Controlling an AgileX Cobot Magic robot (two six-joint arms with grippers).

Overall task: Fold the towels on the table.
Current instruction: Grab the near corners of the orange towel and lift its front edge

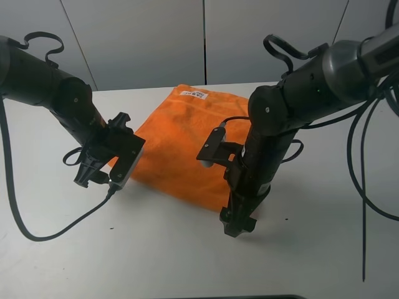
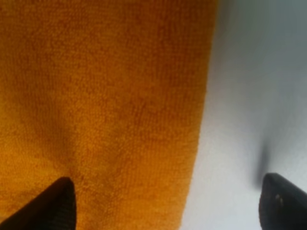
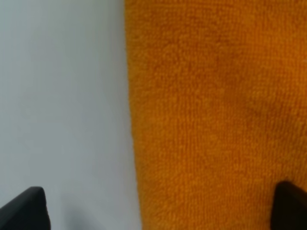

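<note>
The orange towel point(image 1: 187, 143) lies flat on the white table point(image 1: 156, 255), its white label point(image 1: 193, 94) at the far edge. My left gripper point(image 1: 93, 179) is low at the towel's near-left edge. In the left wrist view the gripper point(image 2: 168, 206) is open, with one fingertip point(image 2: 57, 203) over the towel point(image 2: 105, 96) and the other over the bare table point(image 2: 259, 72). My right gripper point(image 1: 237, 224) is low at the near-right corner. In the right wrist view it point(image 3: 158, 208) is open and straddles the towel's point(image 3: 216, 96) edge, one fingertip point(image 3: 26, 211) over the table point(image 3: 62, 72).
Grey wall panels point(image 1: 199, 37) stand behind the table's far edge. Black cables point(image 1: 361, 187) hang from the right arm, and another cable point(image 1: 37, 233) loops over the table by the left arm. A dark strip point(image 1: 249, 297) runs along the table's front edge.
</note>
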